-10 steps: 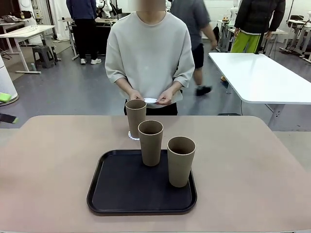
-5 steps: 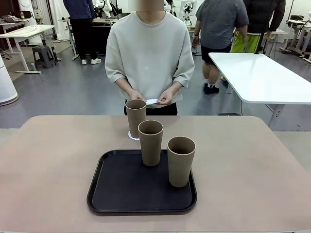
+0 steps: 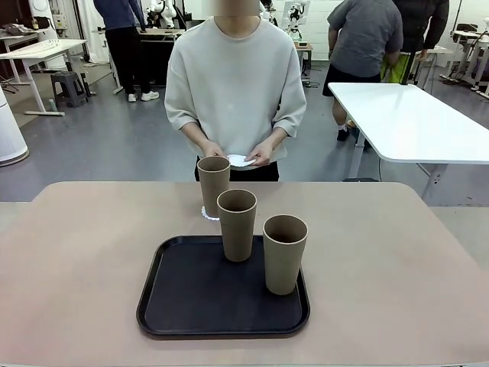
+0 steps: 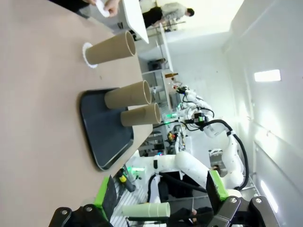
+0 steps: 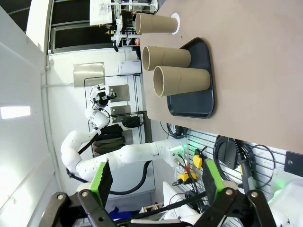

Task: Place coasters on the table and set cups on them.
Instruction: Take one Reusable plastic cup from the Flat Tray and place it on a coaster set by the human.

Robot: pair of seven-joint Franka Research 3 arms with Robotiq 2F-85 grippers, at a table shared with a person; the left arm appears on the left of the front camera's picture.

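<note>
On the beige surface, three tan cups upright in a slanting row. Farthest away, the far cup, off the tray and seated on a lacy white coaster lying flat on the surface, just beyond the far rim of the black tray. Inside the tray, near its far edge, the middle cup; nearer the robot and toward the tray's right side, the near cup, apart from the middle one. At the far side, above the surface edge, a white paper piece pinched between the person's right hand and the person's left hand; whether one coaster or several, impossible to tell. In the wrist views, left pincer spread fully wide with nothing between its green pads, well back from the cups; likewise right pincer, wide apart and gripping nothing, well clear of tray and cups.
</note>
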